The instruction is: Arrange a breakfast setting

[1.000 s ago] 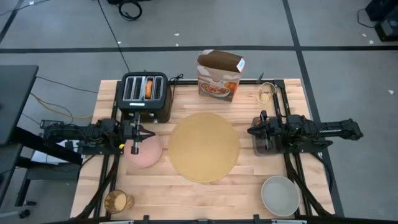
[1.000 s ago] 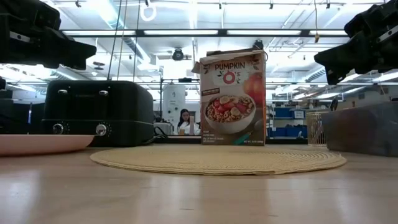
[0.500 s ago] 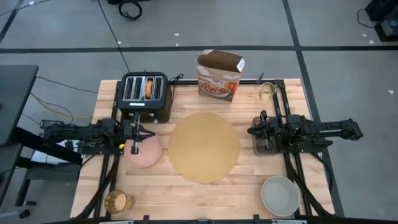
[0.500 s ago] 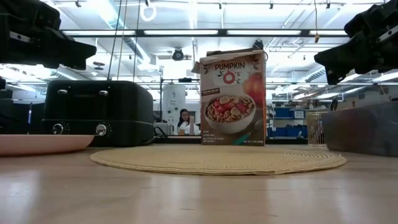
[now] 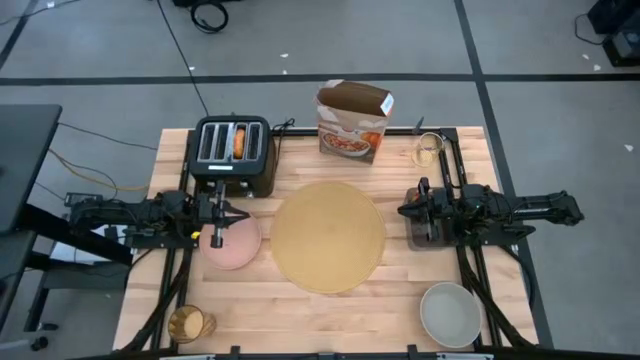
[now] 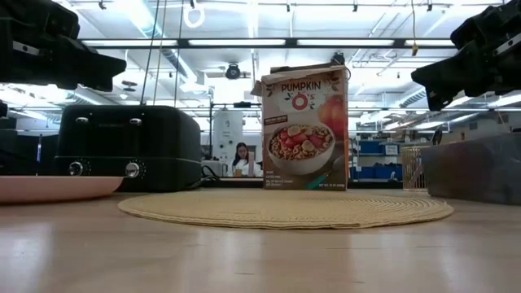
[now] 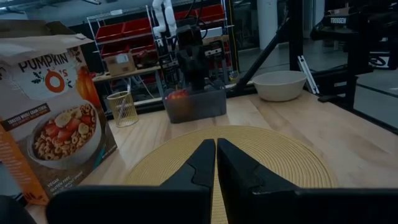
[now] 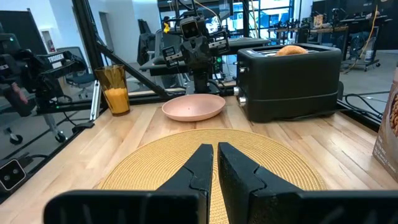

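Observation:
The round tan placemat (image 5: 328, 236) lies at the table's middle. The pink plate (image 5: 232, 243) rests to its left, and the amber glass (image 5: 188, 323) stands at the near left corner. The grey bowl (image 5: 450, 313) sits at the near right. A round piece of toasted bread (image 5: 239, 141) sticks up from a slot of the black toaster (image 5: 232, 155). A red apple (image 7: 178, 94) lies in a dark bin (image 7: 194, 104) under the right arm. My left gripper (image 5: 238, 212) is shut and empty above the plate's far edge. My right gripper (image 5: 402, 211) is shut and empty above the placemat's right edge. No spoon shows.
A cereal box (image 5: 353, 120) stands at the far edge behind the placemat. A small gold wire cup (image 5: 427, 150) stands at the far right. Cables run off the table behind the toaster. A person (image 6: 242, 157) shows far off in the room.

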